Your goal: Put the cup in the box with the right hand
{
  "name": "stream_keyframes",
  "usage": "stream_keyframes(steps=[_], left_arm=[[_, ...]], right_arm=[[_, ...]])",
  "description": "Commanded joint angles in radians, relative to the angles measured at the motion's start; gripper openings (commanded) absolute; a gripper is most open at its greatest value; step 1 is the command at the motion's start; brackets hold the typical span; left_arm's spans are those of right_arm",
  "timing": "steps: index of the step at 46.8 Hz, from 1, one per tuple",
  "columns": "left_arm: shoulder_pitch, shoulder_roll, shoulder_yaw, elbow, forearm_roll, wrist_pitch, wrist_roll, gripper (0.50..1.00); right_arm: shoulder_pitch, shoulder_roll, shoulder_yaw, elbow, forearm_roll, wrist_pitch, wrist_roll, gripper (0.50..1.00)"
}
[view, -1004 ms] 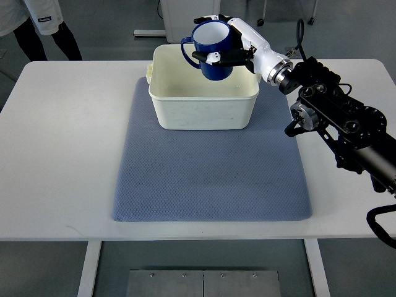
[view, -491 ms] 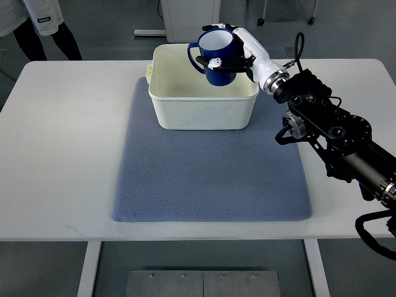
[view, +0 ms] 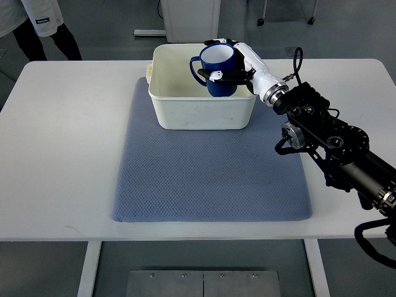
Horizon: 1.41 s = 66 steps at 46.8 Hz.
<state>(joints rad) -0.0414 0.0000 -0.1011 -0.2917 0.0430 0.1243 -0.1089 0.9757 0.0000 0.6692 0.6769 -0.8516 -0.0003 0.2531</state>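
Observation:
A blue cup (view: 217, 68) with a white inside and a handle pointing left is held upright by my right hand (view: 238, 62). The black-and-white fingers wrap around the cup's right side and front. The cup is held high in the right half of the white box (view: 170, 108), its lower part hidden behind the box's front wall. The right arm (view: 328, 136) comes in from the right edge. The left hand does not show.
The box stands at the far end of a blue-grey mat (view: 210, 173) on a white table (view: 62, 154). A person's legs (view: 43, 31) stand beyond the table's far left corner. A white cabinet base (view: 189, 15) stands behind the box.
My right hand has lowered the cup into the box's right side, moving slightly right and down. The arm has shifted forward with it.

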Motion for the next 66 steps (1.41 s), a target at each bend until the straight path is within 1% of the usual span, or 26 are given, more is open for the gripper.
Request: stream_keyframes(steps=[1, 4, 6, 8, 12, 13, 30, 42, 61, 64, 66], left_arm=[[0.0, 0.0, 0.0, -0.001, 0.0, 0.0, 0.0, 1.0], [0.0, 0.0, 0.0, 0.0, 0.0, 0.0, 0.0, 1.0], [0.0, 0.0, 0.0, 0.0, 0.0, 0.0, 0.0, 1.0], [0.0, 0.0, 0.0, 0.0, 0.0, 0.0, 0.0, 1.0], [0.0, 0.0, 0.0, 0.0, 0.0, 0.0, 0.0, 1.0], [0.0, 0.0, 0.0, 0.0, 0.0, 0.0, 0.0, 1.0], [0.0, 0.0, 0.0, 0.0, 0.0, 0.0, 0.0, 1.0], [0.0, 0.0, 0.0, 0.0, 0.0, 0.0, 0.0, 1.0], [0.0, 0.0, 0.0, 0.0, 0.0, 0.0, 0.0, 1.0], [0.0, 0.0, 0.0, 0.0, 0.0, 0.0, 0.0, 1.0], [0.0, 0.0, 0.0, 0.0, 0.0, 0.0, 0.0, 1.0]], right_arm=[[0.0, 0.0, 0.001, 0.001, 0.002, -0.003, 0.0, 0.627], [0.001, 0.0, 0.001, 0.003, 0.006, -0.004, 0.0, 0.731], [0.001, 0.0, 0.001, 0.003, 0.006, -0.004, 0.0, 0.813], [0.001, 0.0, 0.001, 0.004, 0.006, -0.003, 0.0, 0.88], [0.001, 0.0, 0.001, 0.006, 0.006, -0.003, 0.0, 0.976], [0.001, 0.0, 0.003, 0.006, 0.006, -0.004, 0.0, 0.983], [0.009, 0.0, 0.003, 0.009, 0.008, -0.003, 0.0, 0.991], [0.026, -0.008, 0.009, 0.039, 0.025, -0.003, -0.005, 0.993], [0.028, -0.124, 0.013, 0.092, 0.144, -0.001, -0.026, 0.993], [0.023, -0.135, 0.033, 0.092, 0.163, -0.001, -0.029, 0.993], [0.015, -0.138, 0.059, 0.092, 0.167, 0.002, -0.043, 0.993]])
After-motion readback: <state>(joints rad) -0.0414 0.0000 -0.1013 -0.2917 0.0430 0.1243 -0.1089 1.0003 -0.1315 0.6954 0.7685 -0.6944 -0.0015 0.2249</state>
